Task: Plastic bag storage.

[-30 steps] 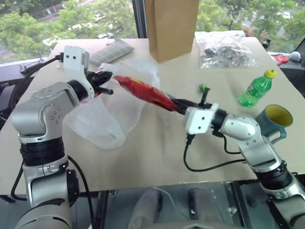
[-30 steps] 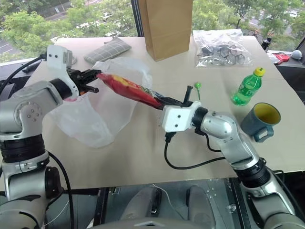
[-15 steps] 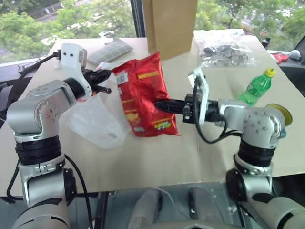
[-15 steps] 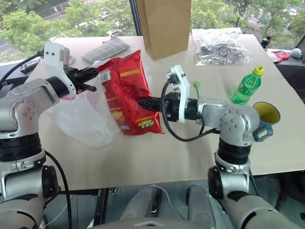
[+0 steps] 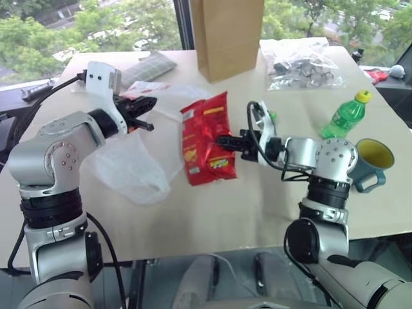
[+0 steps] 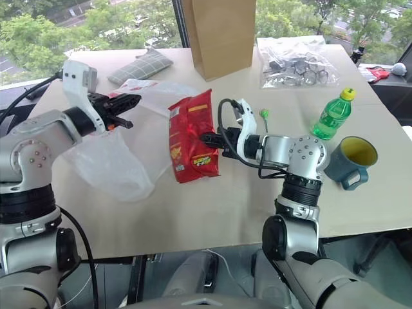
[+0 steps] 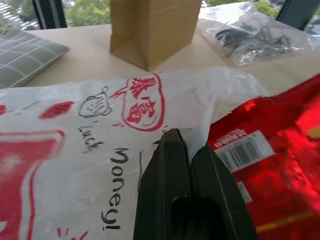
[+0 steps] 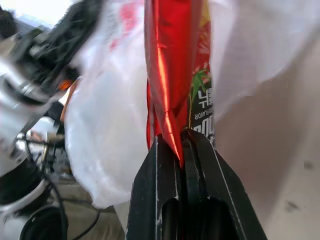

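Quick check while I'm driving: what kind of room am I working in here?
Probably an upper-floor office or lab test area, not a home: a plain tabletop pushed against big windows overlooking treetops, strewn with unrelated props such as a brown paper bag and a green bottle.

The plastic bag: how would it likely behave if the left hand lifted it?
The plastic bag would probably sag: thin film lies crumpled and translucent on the table. Likely very light. The shut left hand pinches one edge, so the rest should hang and trail.

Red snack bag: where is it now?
In the left eye view, the red snack bag hangs mid-table from the right gripper, right beside the plastic bag.
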Robot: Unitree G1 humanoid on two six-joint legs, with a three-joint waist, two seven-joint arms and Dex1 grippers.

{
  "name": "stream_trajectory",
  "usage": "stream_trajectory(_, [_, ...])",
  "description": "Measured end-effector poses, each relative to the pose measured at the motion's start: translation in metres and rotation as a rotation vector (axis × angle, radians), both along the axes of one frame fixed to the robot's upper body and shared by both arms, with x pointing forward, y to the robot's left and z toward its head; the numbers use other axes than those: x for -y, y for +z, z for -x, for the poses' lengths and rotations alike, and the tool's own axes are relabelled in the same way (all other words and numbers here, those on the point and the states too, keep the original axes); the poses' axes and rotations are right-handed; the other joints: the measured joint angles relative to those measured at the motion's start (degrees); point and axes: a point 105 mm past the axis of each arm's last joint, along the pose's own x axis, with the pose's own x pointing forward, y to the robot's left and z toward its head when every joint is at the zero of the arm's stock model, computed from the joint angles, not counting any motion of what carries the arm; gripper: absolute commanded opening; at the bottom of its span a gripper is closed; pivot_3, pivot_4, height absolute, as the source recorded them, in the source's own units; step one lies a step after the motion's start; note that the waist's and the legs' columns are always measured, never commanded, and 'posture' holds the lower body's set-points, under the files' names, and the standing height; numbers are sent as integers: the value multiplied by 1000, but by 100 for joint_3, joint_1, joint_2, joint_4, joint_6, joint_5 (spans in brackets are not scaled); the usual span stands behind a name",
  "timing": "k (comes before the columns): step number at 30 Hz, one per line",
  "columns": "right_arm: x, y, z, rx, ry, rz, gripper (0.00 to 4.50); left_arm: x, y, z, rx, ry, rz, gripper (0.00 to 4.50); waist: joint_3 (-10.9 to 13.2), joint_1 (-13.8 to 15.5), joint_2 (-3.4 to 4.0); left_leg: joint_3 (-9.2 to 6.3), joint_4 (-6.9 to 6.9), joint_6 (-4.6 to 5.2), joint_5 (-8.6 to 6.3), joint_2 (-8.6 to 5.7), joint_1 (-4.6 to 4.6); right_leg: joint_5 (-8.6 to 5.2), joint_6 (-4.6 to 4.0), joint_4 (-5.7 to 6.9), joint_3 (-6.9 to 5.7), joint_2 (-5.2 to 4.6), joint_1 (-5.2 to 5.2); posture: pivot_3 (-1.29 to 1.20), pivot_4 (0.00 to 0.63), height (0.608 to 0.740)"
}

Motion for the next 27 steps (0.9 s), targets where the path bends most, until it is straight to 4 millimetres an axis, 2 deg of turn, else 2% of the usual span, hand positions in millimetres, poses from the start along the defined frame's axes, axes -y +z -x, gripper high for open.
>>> stream_trajectory(4, [2,-5,-8,-49,-39,-24,117,2,-3,2,-9,-11,-5,0,0,-71,0,8,-2,1,0,3,-1,0,0,0,7,2,-5,0,150,740])
stream_trajectory(9, [-5,-4,-25,-95,-94,-92,117,15,-3,5,-3,-38,-8,0,0,-87,0,18,-8,0,0,8,-1,0,0,3,15,7,-14,0,150,740])
stream_trajectory(13, [-21,7,-29,-81,-77,-136,117,27,-9,6,-23,-64,-30,0,0,-86,0,21,-10,1,0,8,-1,0,0,3,19,7,-15,0,150,740])
stream_trajectory(16, [-32,10,-27,-74,-51,-142,117,29,-10,5,-28,-56,-22,0,0,-87,0,21,-11,1,0,8,-1,0,0,2,19,8,-16,0,150,740])
stream_trajectory(23, [-70,-3,-17,-73,60,-83,117,44,-4,1,-7,-83,-4,0,0,-91,0,23,-11,1,0,9,-1,1,1,2,20,11,-17,0,150,740])
stream_trajectory(27, [-84,-11,-22,-94,63,-72,117,51,-6,2,-26,-99,21,0,0,-92,0,24,-10,1,0,8,-2,1,1,2,21,10,-18,0,150,740])
